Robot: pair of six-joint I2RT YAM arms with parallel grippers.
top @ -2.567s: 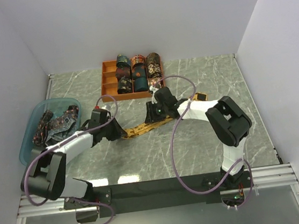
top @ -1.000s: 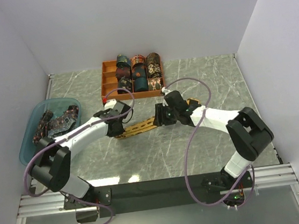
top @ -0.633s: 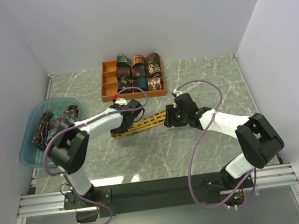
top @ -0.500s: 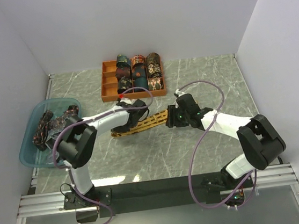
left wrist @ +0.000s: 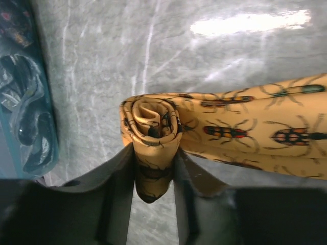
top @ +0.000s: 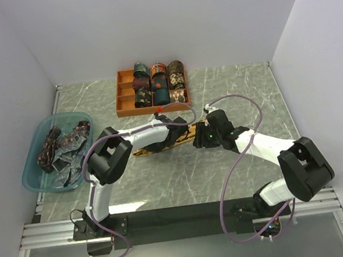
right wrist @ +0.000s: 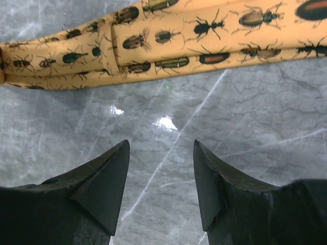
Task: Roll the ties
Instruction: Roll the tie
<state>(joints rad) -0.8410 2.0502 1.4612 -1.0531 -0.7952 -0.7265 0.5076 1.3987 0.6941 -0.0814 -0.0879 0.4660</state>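
On table (top: 235, 90) | 1 gold tie (left wrist: 255, 130), rolled end in left hand (left wrist: 154, 153) | 1 tray (top: 125, 90)

It looked like a robotics lab cell: plain white walls (top: 147, 26) boxed in a marble-patterned bench (top: 234, 84), with an aluminium mounting rail (top: 53, 232) along its near edge.

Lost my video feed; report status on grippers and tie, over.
Left gripper clamped on rolled end of mustard tie. Right gripper open, empty, over table beside tie. Nothing blocking.

White arms (top: 260, 146), black joints (top: 304, 163), looping purple cables (top: 223, 191).
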